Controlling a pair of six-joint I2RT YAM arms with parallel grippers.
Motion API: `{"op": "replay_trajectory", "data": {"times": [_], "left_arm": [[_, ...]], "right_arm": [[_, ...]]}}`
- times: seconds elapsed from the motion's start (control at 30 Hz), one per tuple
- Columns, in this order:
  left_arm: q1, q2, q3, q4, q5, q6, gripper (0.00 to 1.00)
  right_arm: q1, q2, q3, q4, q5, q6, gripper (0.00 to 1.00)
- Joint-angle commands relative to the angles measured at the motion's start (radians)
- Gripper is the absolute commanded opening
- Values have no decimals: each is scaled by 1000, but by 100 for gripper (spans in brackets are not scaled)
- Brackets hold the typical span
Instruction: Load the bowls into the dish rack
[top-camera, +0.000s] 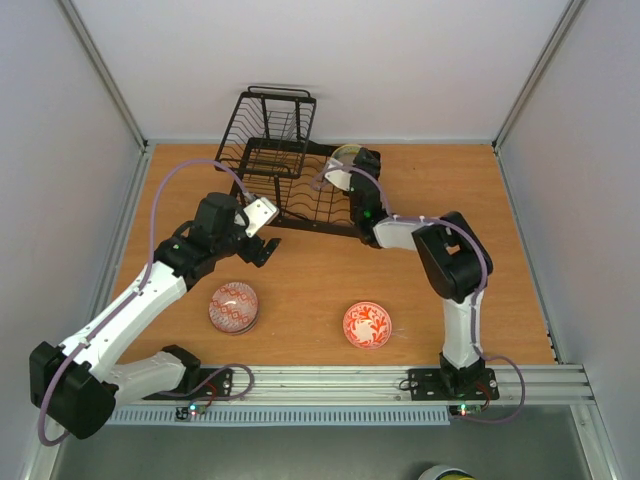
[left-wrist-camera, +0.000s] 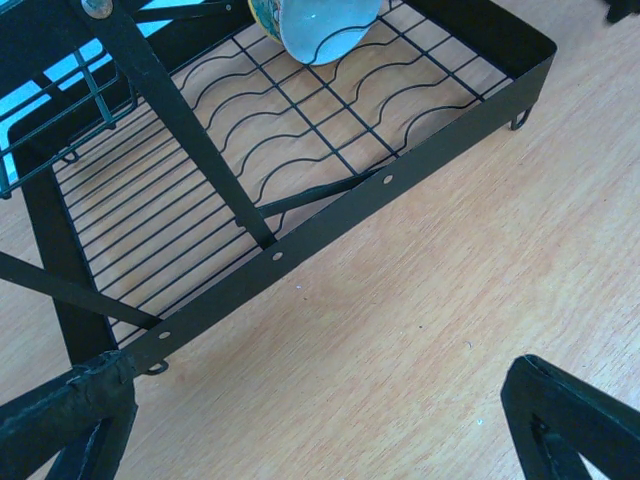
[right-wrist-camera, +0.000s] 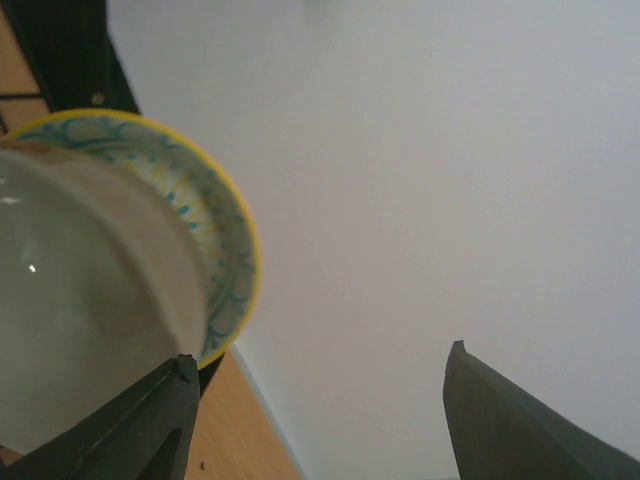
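Observation:
The black wire dish rack (top-camera: 270, 165) stands at the back centre. At its right end two bowls stand on edge: a mint green bowl (left-wrist-camera: 322, 25) (right-wrist-camera: 80, 320) and, behind it, a cream bowl with teal pattern and yellow rim (top-camera: 346, 153) (right-wrist-camera: 218, 240). My right gripper (top-camera: 340, 173) (right-wrist-camera: 315, 400) is open beside them, its left finger (right-wrist-camera: 135, 425) close to the mint bowl. A pink-red patterned bowl (top-camera: 233, 307) and a red-and-white bowl (top-camera: 367, 324) sit on the table near the front. My left gripper (top-camera: 265, 248) (left-wrist-camera: 320, 430) is open and empty over bare table just in front of the rack (left-wrist-camera: 330, 215).
The wooden table (top-camera: 300, 280) is walled by white panels at the back and sides. The rack's raised basket (top-camera: 280, 110) stands at its far left. An aluminium rail (top-camera: 330, 380) with both arm bases runs along the front edge.

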Motion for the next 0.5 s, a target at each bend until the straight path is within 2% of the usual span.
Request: {"op": "replay_trajectory", "data": {"times": [0.0,0.2,0.23,0.3,0.37,0.4,0.47], "left_arm": [[6,-33,-9,43,12,4,99],[6,-40,-3,36,19,0,99],[6,-40,-3,35,20,0,99],[6,-39,-3,35,23,-1,99],[6,-37,-1,33,23,-1,100],[6,-34,0,34,24,-1,99],[6,-27,1,32,28,-5,99]], "right_arm": [[0,-134,-44,-194,-50,179,68],[2,-352,5,-705,-207,524,72],[2,-381,33,-816,-199,627,70],[2,-423,121,-1033,-109,834,64],[2,-470,216,-1285,-33,1075,52],[3,-486,246,-1396,-47,1175,45],[13,-569,258,-1573,-127,1334,42]]}}
